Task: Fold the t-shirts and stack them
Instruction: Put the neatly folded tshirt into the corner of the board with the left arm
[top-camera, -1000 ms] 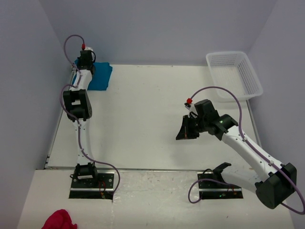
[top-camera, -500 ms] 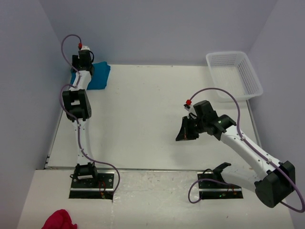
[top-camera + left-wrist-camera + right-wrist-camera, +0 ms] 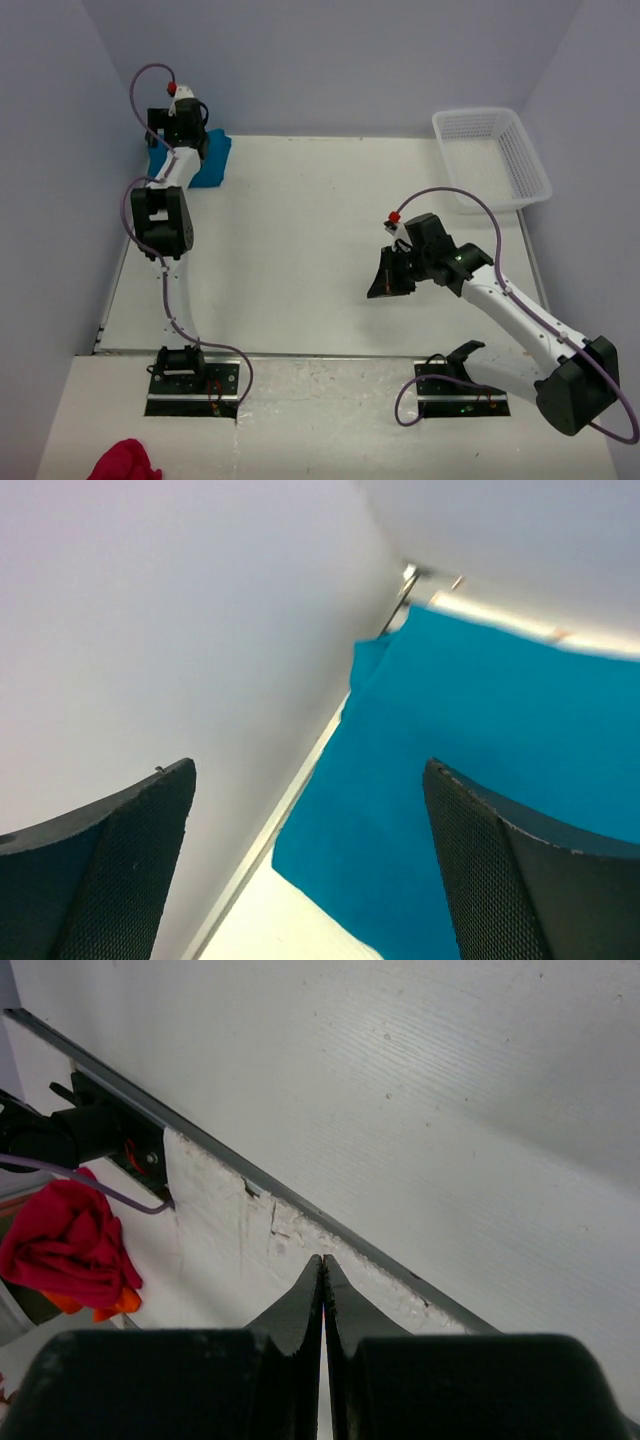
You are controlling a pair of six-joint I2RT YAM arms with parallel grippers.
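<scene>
A folded teal-blue t-shirt [image 3: 214, 160] lies in the far left corner of the table, against the left wall. My left gripper [image 3: 166, 140] hangs over its left part. In the left wrist view the t-shirt [image 3: 480, 740] lies flat below the left gripper [image 3: 308, 770], which is open wide with nothing between its black fingers [image 3: 500, 880]. My right gripper [image 3: 386, 281] hovers over the middle right of the table, pointing left. It is shut and empty, and in its wrist view the right gripper [image 3: 323, 1258] shows both fingers pressed together.
A white mesh basket [image 3: 490, 155] stands at the far right corner. A red cloth [image 3: 122, 462] lies off the table at the near left, also in the right wrist view as a red bundle [image 3: 65, 1240]. The table's front edge [image 3: 300, 1210] runs below the right gripper.
The left gripper has opened and let go of the t-shirt, lifting slightly toward the far corner. The t-shirt stays folded by the wall. The right arm has barely shifted.
</scene>
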